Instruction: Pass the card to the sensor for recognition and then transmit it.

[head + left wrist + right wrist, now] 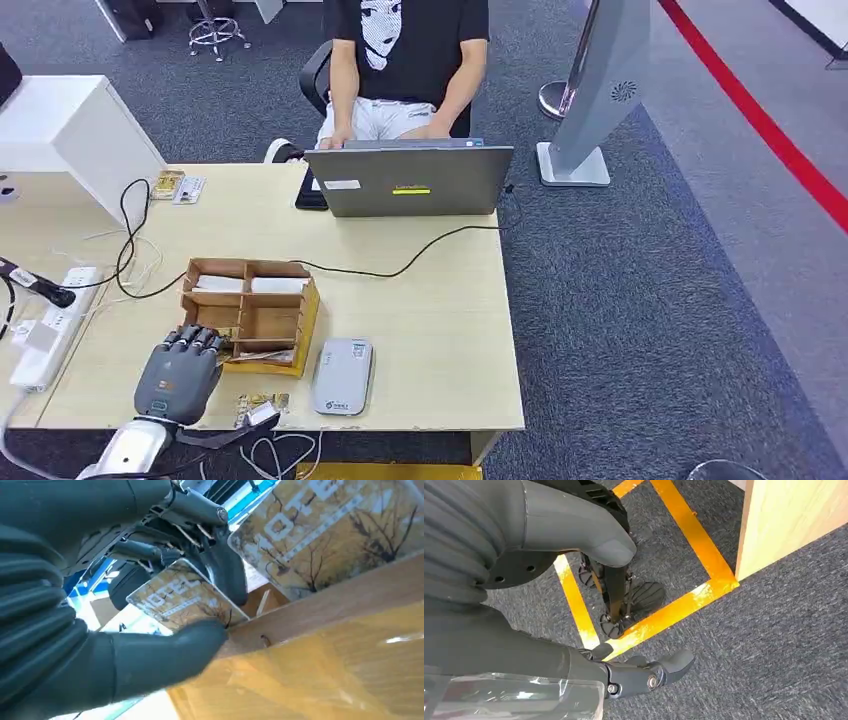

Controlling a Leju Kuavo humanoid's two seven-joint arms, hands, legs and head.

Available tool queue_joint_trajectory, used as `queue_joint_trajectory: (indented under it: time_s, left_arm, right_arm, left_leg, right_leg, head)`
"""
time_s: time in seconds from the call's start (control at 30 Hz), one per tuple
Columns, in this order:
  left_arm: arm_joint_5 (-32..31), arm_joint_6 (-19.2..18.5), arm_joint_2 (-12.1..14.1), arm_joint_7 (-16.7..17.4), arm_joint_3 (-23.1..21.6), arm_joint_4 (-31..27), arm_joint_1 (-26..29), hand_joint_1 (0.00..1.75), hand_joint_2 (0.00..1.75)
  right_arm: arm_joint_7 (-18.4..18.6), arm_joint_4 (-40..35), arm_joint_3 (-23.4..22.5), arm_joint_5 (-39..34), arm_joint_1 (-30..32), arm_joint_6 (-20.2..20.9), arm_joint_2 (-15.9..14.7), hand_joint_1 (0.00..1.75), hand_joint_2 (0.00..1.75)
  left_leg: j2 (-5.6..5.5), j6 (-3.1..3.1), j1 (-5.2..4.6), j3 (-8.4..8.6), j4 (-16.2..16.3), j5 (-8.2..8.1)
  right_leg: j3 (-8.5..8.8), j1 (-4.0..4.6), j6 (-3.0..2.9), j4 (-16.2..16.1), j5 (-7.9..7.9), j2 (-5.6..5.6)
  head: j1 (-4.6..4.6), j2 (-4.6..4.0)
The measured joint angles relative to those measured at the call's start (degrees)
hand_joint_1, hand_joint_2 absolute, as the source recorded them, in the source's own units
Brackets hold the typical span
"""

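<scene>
One card [182,600] half hidden, left hand [165,650] pinching

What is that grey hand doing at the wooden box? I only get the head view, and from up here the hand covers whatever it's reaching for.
Observer: The left hand is pinching a card printed with a motel design, thumb against one face and darker fingers against the other, right at the wooden box's edge.
Operator: Is that the only card there?
Observer: No, a second card with the same print stands further inside the box.
Operator: And the other hand?
Observer: The right hand hangs beside the desk above grey carpet with yellow tape lines, holding nothing, its fingers loosely curled.
</scene>
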Motion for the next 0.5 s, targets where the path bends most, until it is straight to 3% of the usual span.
queue_joint_trajectory:
  time_s: [0.2, 0.5]
  left_arm:
    - [0.0, 1.0, -0.2, 0.1, 0.0, -0.3, 0.0, 1.75, 1.75]
    - [0.0, -0.1, -3.4, -7.5, 3.3, -13.1, 0.5, 1.75, 1.75]
  right_arm:
    - [0.1, -0.1, -0.8, 0.1, 0.0, 0.0, 0.2, 0.00, 1.75]
    - [0.5, -0.1, -2.1, 1.9, 0.0, 0.0, 0.2, 0.00, 1.75]
  left_leg:
    - [-0.01, 0.00, 0.00, 0.01, 0.0, 0.00]
    - [0.00, 0.00, -0.01, 0.00, 0.0, 0.00]
  right_leg:
    - [0.00, 0.00, 0.00, 0.0, 0.00, -0.01]
    - [0.00, -0.01, 0.00, 0.0, 0.00, -0.01]
  head:
    - [0.02, 0.00]
    - [0.02, 0.00]
